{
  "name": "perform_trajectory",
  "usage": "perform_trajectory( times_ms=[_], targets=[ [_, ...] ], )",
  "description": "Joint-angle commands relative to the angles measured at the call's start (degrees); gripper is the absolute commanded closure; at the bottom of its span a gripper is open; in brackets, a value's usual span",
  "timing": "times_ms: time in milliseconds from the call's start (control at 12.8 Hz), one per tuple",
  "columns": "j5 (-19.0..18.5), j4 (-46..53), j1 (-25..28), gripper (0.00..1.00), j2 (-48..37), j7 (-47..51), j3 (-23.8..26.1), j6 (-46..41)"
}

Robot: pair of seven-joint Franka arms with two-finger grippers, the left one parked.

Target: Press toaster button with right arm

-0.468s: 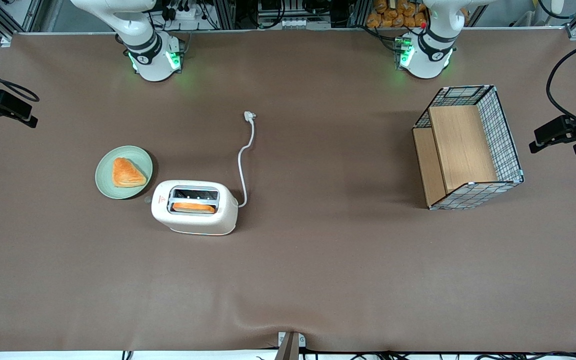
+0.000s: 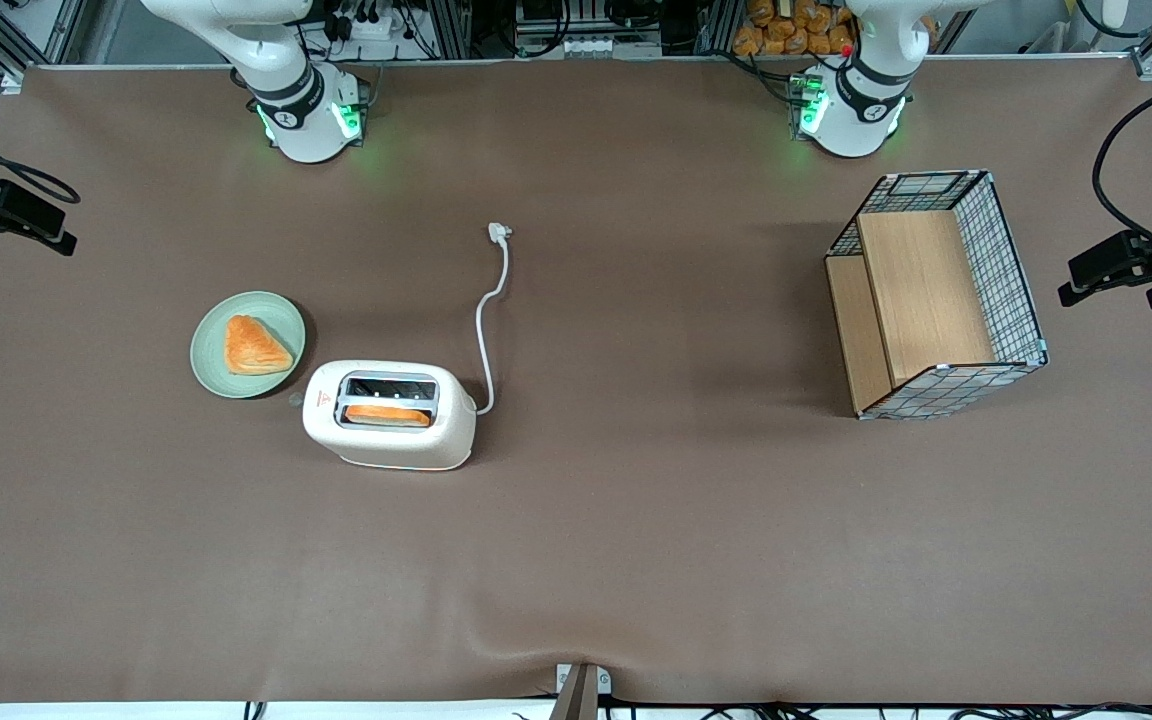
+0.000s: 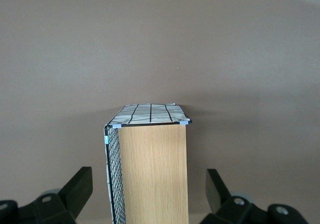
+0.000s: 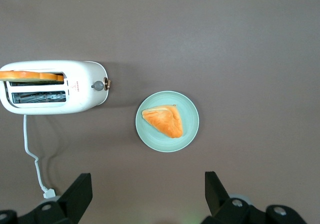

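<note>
Red triangle mark on toaster; text illegible.

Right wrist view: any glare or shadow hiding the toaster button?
Right wrist view: even light, no glare; the toaster button shows sharply at the end of the toaster, only a soft shadow beside it. The gripper hangs high above the plate, jaws open. Front view: the button is a small dim knob.

The front view looks down from high up over the whole bench. The right wrist view looks straight down from the working arm, past its end effector, held high with fingers wide apart. Both views show the toaster and the green plate. The left wrist view looks closely at the wire-and-wood basket.
</note>
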Motion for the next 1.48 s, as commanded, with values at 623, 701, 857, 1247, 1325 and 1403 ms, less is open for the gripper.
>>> perform_trajectory(
  times_ms=[623, 701, 857, 1247, 1325, 1403],
  targets=[
    [2.7, 1.3, -1.0, 0.0, 2.7, -0.1, 0.6, -2.1],
    [3.3, 1.2, -1.1, 0.0, 3.4, -0.1, 0.6, -2.2],
    [3.5, 1.2, -0.4, 0.0, 4.4, 0.0, 0.7, -1.9],
    [7.1, -0.6, 0.4, 0.0, 4.8, 0.0, 0.7, -1.5],
    [7.1, -0.5, 1.1, 0.0, 5.3, 0.0, 0.7, -1.5],
    [7.3, -0.6, 1.8, 0.0, 5.7, 0.1, 0.7, -1.4]
  ],
)
